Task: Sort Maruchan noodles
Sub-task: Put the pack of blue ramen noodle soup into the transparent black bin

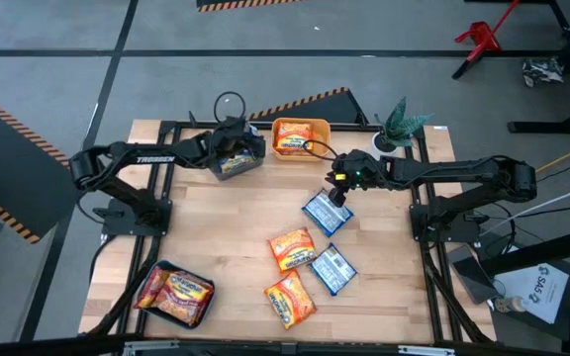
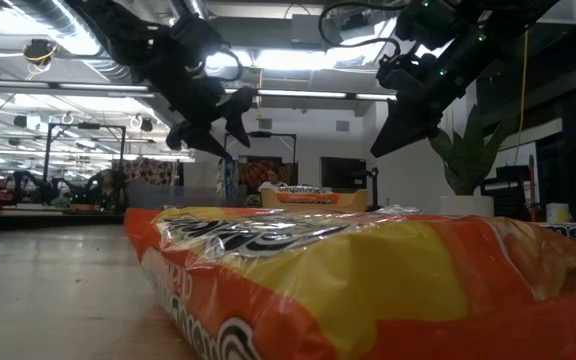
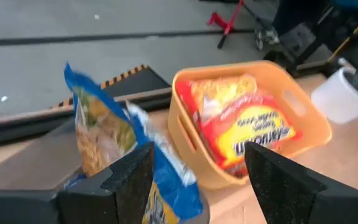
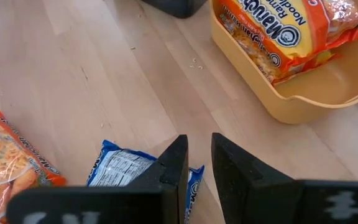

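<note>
My left gripper [image 1: 248, 148] is open over the grey bin [image 1: 234, 163] at the table's far side. A blue noodle packet [image 3: 104, 134] stands in that bin beside one finger; whether they touch, I cannot tell. My right gripper [image 1: 336, 193] hangs above a loose blue packet [image 1: 322, 212], its fingers [image 4: 176, 165] only a narrow gap apart and clear of it. The yellow-orange bin [image 1: 300, 138] holds orange packets [image 3: 247, 124]. Two orange packets [image 1: 292, 248] [image 1: 290, 301] and another blue one [image 1: 332, 269] lie flat on the table.
A dark bin [image 1: 178, 295] with red-orange packets sits at the near left corner. A potted plant [image 1: 400, 127] stands at the far right, close to the yellow-orange bin. An orange packet [image 2: 318, 285] fills the low view's foreground. Bare wood lies left of centre.
</note>
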{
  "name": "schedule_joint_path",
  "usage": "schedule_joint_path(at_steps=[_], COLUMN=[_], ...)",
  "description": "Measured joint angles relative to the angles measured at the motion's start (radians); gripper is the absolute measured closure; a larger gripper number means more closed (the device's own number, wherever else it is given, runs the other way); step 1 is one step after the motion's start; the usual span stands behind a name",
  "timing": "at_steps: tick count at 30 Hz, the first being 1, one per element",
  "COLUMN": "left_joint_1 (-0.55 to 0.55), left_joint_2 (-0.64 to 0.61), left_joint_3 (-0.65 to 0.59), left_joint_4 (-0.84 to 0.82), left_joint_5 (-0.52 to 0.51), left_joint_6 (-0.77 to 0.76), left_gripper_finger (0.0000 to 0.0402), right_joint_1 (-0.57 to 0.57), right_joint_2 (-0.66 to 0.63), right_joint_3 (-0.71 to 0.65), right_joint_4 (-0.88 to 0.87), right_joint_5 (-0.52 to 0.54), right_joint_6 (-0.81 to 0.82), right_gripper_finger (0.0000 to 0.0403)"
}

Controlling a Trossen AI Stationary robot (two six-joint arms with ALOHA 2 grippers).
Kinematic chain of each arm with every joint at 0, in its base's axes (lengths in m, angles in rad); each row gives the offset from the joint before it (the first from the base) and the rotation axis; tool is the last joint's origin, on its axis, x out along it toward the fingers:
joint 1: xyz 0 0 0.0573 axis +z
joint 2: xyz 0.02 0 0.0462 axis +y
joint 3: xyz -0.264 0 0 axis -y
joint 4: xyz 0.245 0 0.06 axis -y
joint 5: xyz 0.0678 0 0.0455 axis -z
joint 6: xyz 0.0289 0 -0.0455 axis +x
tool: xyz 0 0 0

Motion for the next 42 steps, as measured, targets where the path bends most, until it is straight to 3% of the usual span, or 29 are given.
schedule_joint_path(at_steps=[4, 9, 12, 16, 19, 22, 28, 34, 42], left_joint_1=[0.002, 0.013, 0.000, -0.048, -0.116, -0.196, -0.323, -0.417, -0.486], left_joint_2=[-0.015, -0.157, -0.258, -0.346, -0.360, -0.356, -0.355, -0.355, -0.334], left_joint_3=[-0.001, 0.000, 0.000, 0.000, 0.001, 0.001, 0.001, 0.001, 0.001], left_joint_4=[-0.020, -0.012, 0.004, 0.048, 0.081, 0.081, 0.092, 0.093, 0.080], left_joint_5=[0.011, 0.020, 0.049, 0.248, 0.391, 0.457, 0.416, 0.348, 0.284], left_joint_6=[-0.020, 0.014, 0.029, 0.029, 0.027, 0.028, 0.074, 0.085, 0.086], left_gripper_finger=[0.0158, 0.0158, 0.0158, 0.0158, 0.0158, 0.0158, 0.0158, 0.0159, 0.0159], right_joint_1=[0.016, 0.093, 0.165, 0.249, 0.291, 0.323, 0.329, 0.303, 0.219], right_joint_2=[0.000, 0.000, 0.000, 0.000, 0.000, -0.001, -0.005, -0.005, 0.010], right_joint_3=[0.000, 0.000, 0.000, 0.000, -0.003, -0.025, -0.065, -0.157, -0.298], right_joint_4=[-0.003, -0.063, -0.161, -0.327, -0.413, -0.420, -0.384, -0.187, 0.070], right_joint_5=[0.001, 0.017, 0.125, 0.263, 0.245, 0.198, 0.096, 0.136, 0.073], right_joint_6=[0.015, 0.044, 0.134, 0.374, 0.510, 0.581, 0.683, 0.732, 0.734], right_gripper_finger=[0.0343, 0.0343, 0.0343, 0.0343, 0.0342, 0.0330, 0.0226, 0.0117, 0.0091])
